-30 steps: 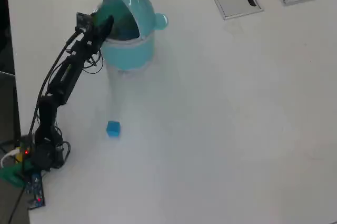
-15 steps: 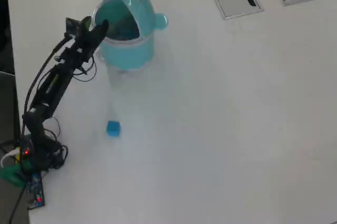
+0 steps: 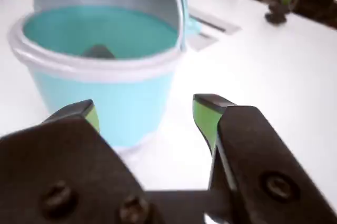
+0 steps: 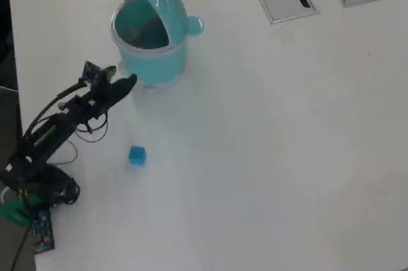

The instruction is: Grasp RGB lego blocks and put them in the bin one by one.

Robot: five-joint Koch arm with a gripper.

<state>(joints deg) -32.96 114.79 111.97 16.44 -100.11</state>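
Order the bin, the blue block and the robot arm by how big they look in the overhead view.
1. Robot arm, longest across the picture.
2. Bin, close to the arm in area, so these two are unsure.
3. Blue block, clearly the smallest.

The slim black arm (image 4: 60, 124) is trailing thin black cables, and its gripper (image 3: 147, 116) is showing green-faced black fingers (image 3: 206, 116) with round screws.

One blue block (image 4: 137, 155), one bin (image 4: 155, 60)
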